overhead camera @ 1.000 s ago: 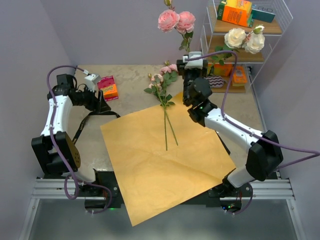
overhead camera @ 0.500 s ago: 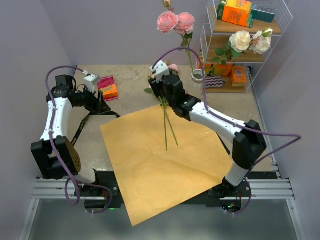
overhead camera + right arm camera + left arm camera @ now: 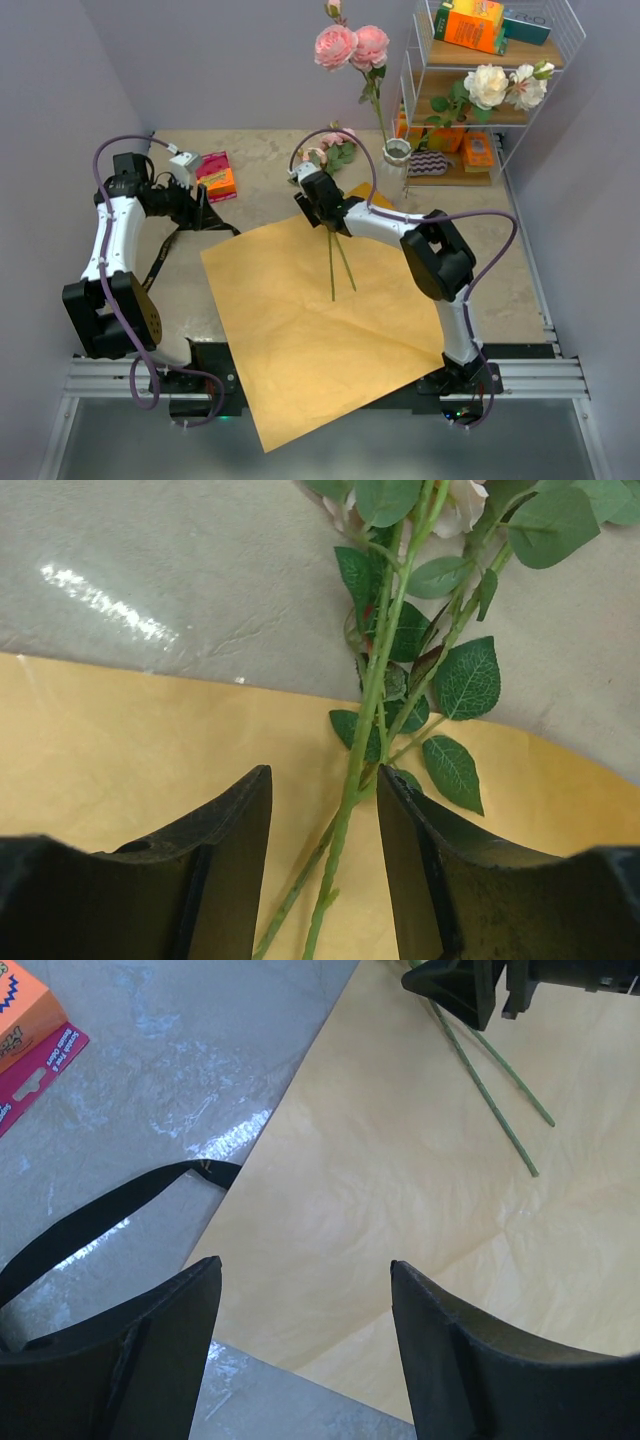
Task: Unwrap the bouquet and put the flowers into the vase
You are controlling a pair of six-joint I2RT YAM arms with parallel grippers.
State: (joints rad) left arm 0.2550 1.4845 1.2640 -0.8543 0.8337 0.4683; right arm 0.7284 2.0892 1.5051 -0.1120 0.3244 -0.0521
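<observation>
The orange-tan paper point(image 3: 330, 320) lies spread flat on the table, unwrapped. Two flowers point(image 3: 333, 262) lie across its far edge, their blooms off the paper toward the back. My right gripper point(image 3: 320, 207) hangs low over their stems point(image 3: 365, 720), open, with a finger on each side of both stems point(image 3: 324, 785). The white vase point(image 3: 397, 153) stands at the back right and holds pink roses point(image 3: 352, 45); cream roses point(image 3: 500, 85) lean against the shelf. My left gripper point(image 3: 203, 212) is open and empty at the paper's left corner point(image 3: 305, 1265). The black ribbon point(image 3: 100, 1210) lies loose beside it.
A pink and orange packet point(image 3: 217, 177) lies at the back left. A white wire shelf point(image 3: 470, 112) with orange boxes point(image 3: 470, 22) stands at the back right, right behind the vase. Purple walls close in the table on three sides.
My right arm swung from the vase leftward and down onto the two stems on the paper, and its jaws narrowed. The cream roses now stand free. The left arm stayed put.
</observation>
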